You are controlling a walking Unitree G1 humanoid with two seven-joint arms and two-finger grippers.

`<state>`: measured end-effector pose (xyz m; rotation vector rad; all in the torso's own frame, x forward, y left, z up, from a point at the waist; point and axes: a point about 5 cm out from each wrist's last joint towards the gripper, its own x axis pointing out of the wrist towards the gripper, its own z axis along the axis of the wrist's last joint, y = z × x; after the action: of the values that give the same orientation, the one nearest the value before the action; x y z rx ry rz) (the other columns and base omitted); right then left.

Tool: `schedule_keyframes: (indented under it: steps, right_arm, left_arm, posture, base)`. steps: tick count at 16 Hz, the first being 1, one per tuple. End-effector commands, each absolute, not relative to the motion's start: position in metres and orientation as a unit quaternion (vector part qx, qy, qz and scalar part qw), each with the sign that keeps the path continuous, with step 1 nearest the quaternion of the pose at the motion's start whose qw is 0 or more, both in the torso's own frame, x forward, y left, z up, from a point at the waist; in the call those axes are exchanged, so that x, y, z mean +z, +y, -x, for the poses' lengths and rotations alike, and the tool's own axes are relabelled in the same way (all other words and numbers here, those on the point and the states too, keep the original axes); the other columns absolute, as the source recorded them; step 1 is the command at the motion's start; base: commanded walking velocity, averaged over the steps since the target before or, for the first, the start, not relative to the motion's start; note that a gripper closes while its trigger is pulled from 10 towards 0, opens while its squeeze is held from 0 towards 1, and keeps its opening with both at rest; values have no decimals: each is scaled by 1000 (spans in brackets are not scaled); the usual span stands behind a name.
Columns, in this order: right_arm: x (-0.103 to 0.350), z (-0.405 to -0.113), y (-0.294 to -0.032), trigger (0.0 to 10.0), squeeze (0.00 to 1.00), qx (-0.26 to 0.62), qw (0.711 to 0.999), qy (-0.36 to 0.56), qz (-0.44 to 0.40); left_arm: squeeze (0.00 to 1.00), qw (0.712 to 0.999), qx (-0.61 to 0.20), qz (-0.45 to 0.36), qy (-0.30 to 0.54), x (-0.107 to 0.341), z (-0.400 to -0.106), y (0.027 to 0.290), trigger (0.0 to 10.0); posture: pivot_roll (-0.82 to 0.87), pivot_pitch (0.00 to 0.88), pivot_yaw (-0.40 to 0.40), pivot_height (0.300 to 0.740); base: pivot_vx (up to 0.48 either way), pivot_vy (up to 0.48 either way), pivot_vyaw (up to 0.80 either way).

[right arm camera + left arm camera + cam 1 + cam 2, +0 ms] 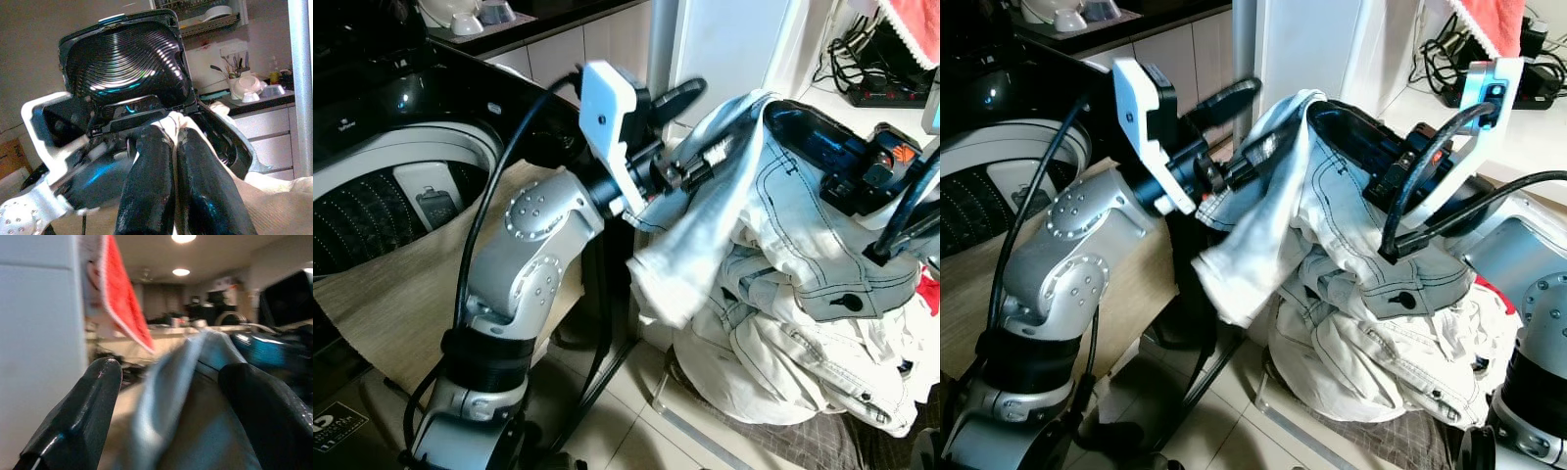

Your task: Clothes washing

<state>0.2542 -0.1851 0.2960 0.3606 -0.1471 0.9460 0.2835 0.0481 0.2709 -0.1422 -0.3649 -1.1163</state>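
A pale denim garment [705, 230] hangs between my two grippers, above a heap of light clothes [803, 382] at the right. My left gripper [715, 119] is open; one finger [83, 416] stays above the cloth, the other [264, 416] is in front of it, and a fold of the denim lies between them. My right gripper [171, 131] is shut on the garment's top edge, its black fingers [803, 127] coming in from the right. The washing machine [372, 211] stands at the left with its drum open and its dark lid [122, 63] raised.
A beige cloth [401, 294] drapes over the machine's front edge. A red cloth [920, 24] hangs at the top right above a counter with a power strip [881, 93]. White cabinet fronts [724, 49] stand behind. The left arm's black cable [484, 225] loops in front of the machine.
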Motion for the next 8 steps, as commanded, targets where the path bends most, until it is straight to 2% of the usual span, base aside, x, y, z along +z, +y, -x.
schedule_keyframes:
  steps: [1, 2, 5, 8]
  right_arm:
    - [304, -247, -182, 0, 0, 468, 863, -92, -165]
    - [304, -246, -182, 0, 0, 469, 863, -91, -165]
    - [303, -245, -181, 0, 0, 468, 863, -89, -166]
    - [302, -243, -177, 0, 0, 474, 860, -85, -169]
  left_arm:
    - [0, 813, -556, 72, -156, 268, -277, 41, 10000]
    - [0, 799, -580, 85, -132, 259, -272, 39, 10000]
    - [0, 793, -590, 99, -114, 253, -270, 39, 10000]
    - [0, 825, -552, 77, -98, 243, -279, 37, 10000]
  posture:
    - [-112, 0, -1, 740]
    - [-112, 0, -1, 740]
    - [-112, 0, -1, 740]
    - [-113, 0, 0, 740]
  base:
    - [0, 0, 0]
    - [0, 0, 0]
    - [0, 0, 0]
    - [0, 0, 0]
